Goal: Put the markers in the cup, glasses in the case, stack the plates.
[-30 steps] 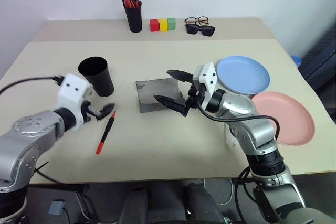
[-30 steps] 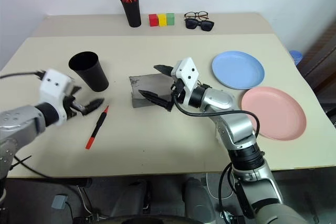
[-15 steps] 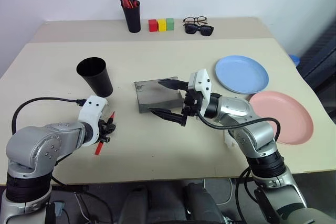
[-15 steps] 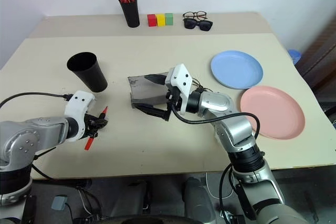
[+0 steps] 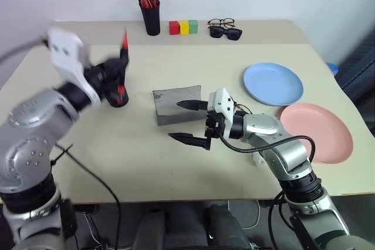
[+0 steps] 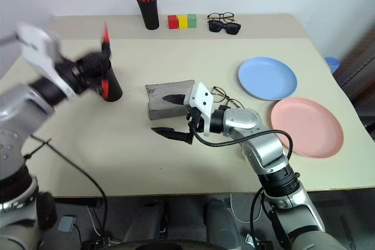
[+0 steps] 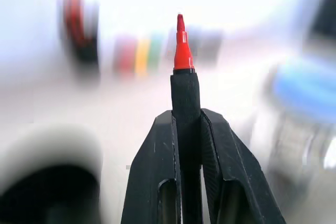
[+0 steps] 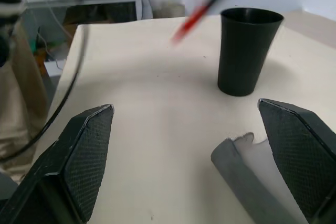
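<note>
**benchwatcher:** Standing by the table here. Taking the cup (image 8: pixel 247 51) as the landmark: nearest me, the right gripper (image 5: pixel 190 121) hovers low, well to the cup's right, fingers spread wide with nothing between them, pointing sideways toward the cup's side of the table. The grey case (image 5: pixel 176 105) lies just beyond it, flap up, and the wire glasses (image 6: pixel 224 96) sit on the table to the right of the case, with a gap between them, partly behind that arm.

**solderfan:** And the marker?

**benchwatcher:** The red marker (image 7: pixel 184 82) is pinched between the left gripper (image 7: pixel 187 129) fingers, squeezed tight on its black middle. It's up in the air right at the cup, held nearly upright, red tip to the ceiling. From the head views it overlaps the cup's rim, slightly to the cup's near-left side as far as I can tell; there's blur.

**solderfan:** So what's the next move hang on?

**benchwatcher:** My guess: the long axis is already roughly vertical, so the lower end needs to get over the mouth, then drop. Left arm is obviously the nearer one.

**solderfan:** Plates?

**benchwatcher:** Far right of the cup: blue plate (image 5: pixel 273 84) farther back, pink plate (image 5: pixel 316 132) nearer, side by side, not stacked. Can't spot the white marker.
</note>
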`<state>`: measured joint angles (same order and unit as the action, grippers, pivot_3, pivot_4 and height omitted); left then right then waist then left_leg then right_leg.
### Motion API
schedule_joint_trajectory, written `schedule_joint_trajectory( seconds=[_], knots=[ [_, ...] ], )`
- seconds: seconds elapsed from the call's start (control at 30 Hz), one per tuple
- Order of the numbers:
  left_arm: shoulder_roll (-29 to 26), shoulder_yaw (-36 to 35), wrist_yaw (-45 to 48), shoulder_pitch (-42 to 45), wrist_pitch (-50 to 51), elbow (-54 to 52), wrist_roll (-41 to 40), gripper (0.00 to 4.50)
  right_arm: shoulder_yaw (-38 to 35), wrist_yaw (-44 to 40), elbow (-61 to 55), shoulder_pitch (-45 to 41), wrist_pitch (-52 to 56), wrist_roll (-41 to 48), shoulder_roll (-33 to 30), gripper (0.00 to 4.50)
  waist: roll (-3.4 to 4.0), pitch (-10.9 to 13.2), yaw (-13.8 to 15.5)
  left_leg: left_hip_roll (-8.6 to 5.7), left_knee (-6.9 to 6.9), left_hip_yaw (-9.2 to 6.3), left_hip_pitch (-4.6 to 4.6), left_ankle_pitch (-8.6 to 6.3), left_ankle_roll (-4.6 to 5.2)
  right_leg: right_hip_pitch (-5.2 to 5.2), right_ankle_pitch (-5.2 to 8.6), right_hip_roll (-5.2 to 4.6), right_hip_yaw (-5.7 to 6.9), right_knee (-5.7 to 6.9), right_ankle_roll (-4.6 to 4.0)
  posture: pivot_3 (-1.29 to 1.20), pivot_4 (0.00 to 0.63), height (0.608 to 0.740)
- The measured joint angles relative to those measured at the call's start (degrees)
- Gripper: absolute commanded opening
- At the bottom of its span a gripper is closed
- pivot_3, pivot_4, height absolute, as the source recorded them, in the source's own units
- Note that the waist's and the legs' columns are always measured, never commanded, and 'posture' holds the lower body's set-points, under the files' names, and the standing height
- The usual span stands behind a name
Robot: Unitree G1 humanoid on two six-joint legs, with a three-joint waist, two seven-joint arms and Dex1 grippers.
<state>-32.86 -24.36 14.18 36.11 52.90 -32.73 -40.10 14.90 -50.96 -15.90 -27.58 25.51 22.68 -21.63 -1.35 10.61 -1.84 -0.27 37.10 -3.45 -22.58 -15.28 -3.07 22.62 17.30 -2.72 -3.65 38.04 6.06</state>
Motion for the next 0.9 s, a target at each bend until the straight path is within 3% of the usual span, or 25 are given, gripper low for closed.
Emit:
schedule_joint_trajectory(
  seconds=[0.17,0.27,0.43,0.83,0.9],
  knots=[
    [-2.5,5.9,-5.8,1.5,-17.2,13.7,18.2,0.02,0.4,0.4,0.7,-0.2,-0.8,-0.5,1.9,4.50,0.02,0.0,-0.7,-0.07,-0.05,0.04,0.06,0.00,0.01,0.03,0.00,0.11,-0.06,0.03,0.00,0.00,0.150,0.740],
    [-0.4,7.9,-7.9,1.3,-26.3,22.5,24.8,0.02,0.7,0.8,1.4,-0.8,-1.1,-0.7,3.8,4.50,0.00,0.0,-0.5,0.00,-0.03,0.02,0.01,0.00,0.01,0.04,0.00,0.06,-0.05,0.02,0.00,0.00,0.150,0.740],
    [2.7,10.0,-7.3,0.2,-34.8,29.0,28.4,0.02,2.0,2.5,3.1,-1.1,-2.9,-2.9,6.0,4.50,-0.03,0.0,-0.2,-0.01,0.01,0.01,-0.12,0.00,0.02,0.14,-0.01,-0.02,-0.03,0.02,0.02,0.00,0.150,0.740],
    [6.4,10.8,-6.7,-6.5,-41.4,33.1,31.3,0.02,1.2,10.4,7.6,-3.4,-4.7,-6.5,10.6,4.50,-0.03,0.0,-0.5,0.02,0.00,0.00,-0.18,0.00,0.02,0.24,-0.01,0.01,-0.02,0.09,0.01,0.00,0.150,0.740],
    [7.2,10.7,-6.8,-6.6,-42.0,33.3,31.2,0.99,0.7,10.7,7.6,-3.4,-4.7,-6.4,11.1,4.50,-0.03,0.0,-0.4,0.02,0.00,0.00,-0.18,0.00,0.02,0.23,-0.01,0.00,-0.02,0.09,0.01,0.00,0.150,0.740]
  ],
)
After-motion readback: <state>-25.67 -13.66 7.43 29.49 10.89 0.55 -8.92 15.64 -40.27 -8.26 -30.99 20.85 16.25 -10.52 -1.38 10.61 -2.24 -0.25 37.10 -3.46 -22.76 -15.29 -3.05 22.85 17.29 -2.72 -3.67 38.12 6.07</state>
